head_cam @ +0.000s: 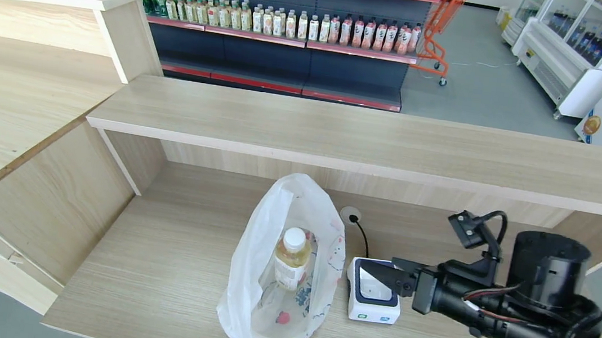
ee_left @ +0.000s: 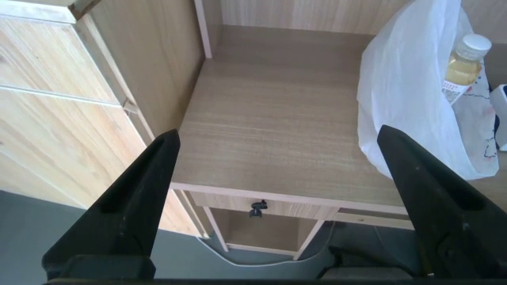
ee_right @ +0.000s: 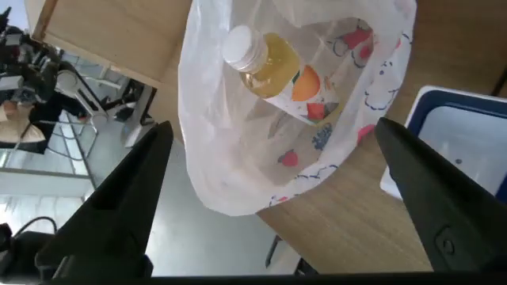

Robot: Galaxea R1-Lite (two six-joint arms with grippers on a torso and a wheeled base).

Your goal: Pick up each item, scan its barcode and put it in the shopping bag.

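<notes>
On the pale wooden counter, the white translucent plastic shopping bag holds a white-capped yellow drink bottle. At its 3 o'clock, the right gripper hangs over the white box scanner, fingers apart. The left gripper is spread too.

Shopping bag: translucent white, red and blue prints.
Bottle: yellow drink, white cap, white-and-orange label.
Scanner: white shell, dark blue face.
Counter: pale wood grain.
</notes>
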